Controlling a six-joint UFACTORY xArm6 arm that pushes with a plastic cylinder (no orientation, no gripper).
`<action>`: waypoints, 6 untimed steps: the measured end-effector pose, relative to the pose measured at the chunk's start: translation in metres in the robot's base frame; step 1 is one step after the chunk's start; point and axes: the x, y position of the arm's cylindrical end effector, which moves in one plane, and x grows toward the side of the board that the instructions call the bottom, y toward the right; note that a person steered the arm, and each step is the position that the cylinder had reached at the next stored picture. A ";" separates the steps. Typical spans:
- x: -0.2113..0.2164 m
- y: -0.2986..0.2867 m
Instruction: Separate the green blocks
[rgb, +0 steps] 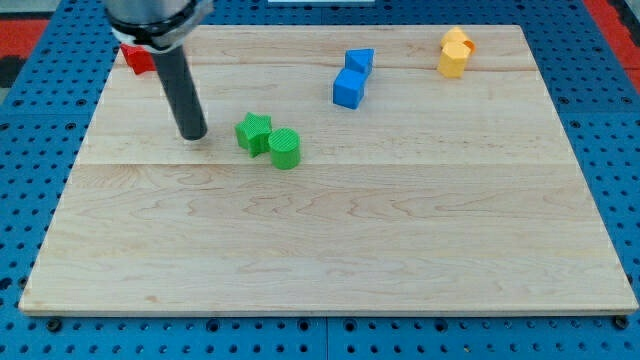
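Two green blocks sit left of the board's middle, touching each other: a star-shaped green block (254, 132) and, at its lower right, a round green cylinder (285, 148). My tip (193, 134) rests on the board just left of the green star, a small gap apart from it. The dark rod rises from the tip toward the view's top left.
Two blue blocks (352, 78) stand together at the top middle. Two yellow blocks (455, 52) stand together at the top right. A red block (136, 58) lies at the top left, partly behind the rod. The wooden board (330, 250) lies on a blue pegboard.
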 end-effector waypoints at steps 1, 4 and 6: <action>0.000 0.004; -0.026 0.084; 0.051 0.128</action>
